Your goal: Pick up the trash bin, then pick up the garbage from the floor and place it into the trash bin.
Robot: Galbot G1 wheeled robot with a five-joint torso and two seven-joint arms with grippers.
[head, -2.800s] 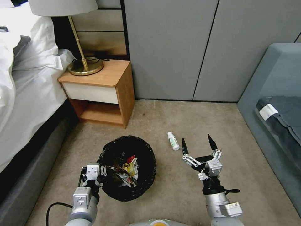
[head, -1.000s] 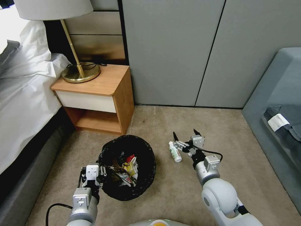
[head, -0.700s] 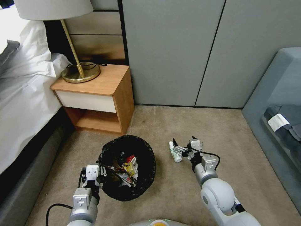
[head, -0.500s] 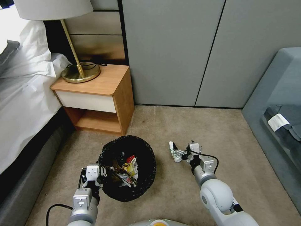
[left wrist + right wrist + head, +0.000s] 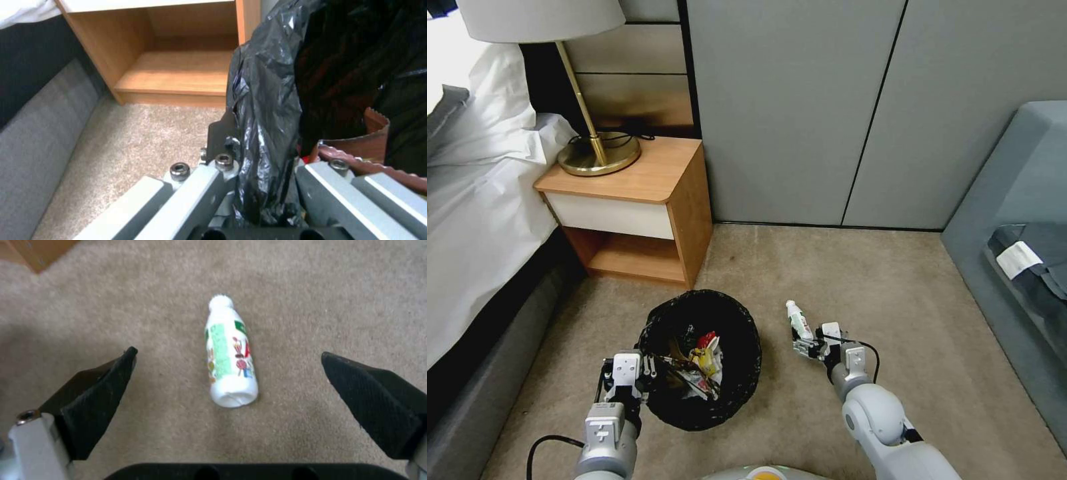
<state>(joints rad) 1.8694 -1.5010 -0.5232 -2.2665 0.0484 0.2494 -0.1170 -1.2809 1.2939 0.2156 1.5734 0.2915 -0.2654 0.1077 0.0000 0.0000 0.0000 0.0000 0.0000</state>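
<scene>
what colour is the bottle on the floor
White, with a green and red printed label; the bottle shows best in the right wrist view, lying on the carpet.

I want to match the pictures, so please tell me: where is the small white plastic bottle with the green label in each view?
Head view: small white plastic bottle lies on the beige carpet, right of the trash bin, just ahead of the right gripper.
Right wrist view: bottle lies between the open fingers.
Left wrist view: not in it.
Shared landmark: the carpet.
</scene>
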